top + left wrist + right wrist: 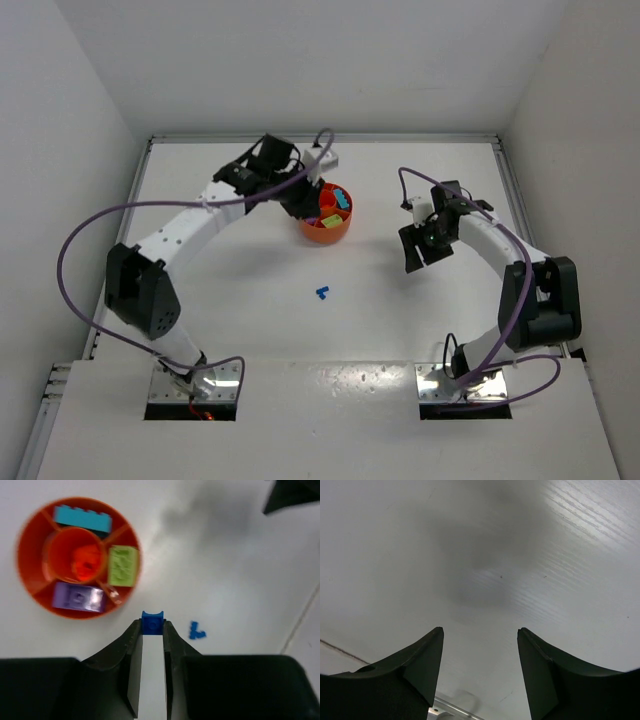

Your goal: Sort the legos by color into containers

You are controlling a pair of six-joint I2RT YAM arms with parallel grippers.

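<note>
Gripping a blue lego (152, 622) in the left pincer (152, 630), lower centre, short of the orange bowl (30, 577) at upper left, likely bound for its unfilled left wedge. Holding the right pincer (480, 645) apart, aside above the counter (485, 540).

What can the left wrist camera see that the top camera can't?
Only the left wrist camera shows the blue brick pinched in the left tool. Only the top camera shows the whole left arm and right arm, down to their bases. Both show the orange bowl and the loose blue piece lying on the table.
</note>
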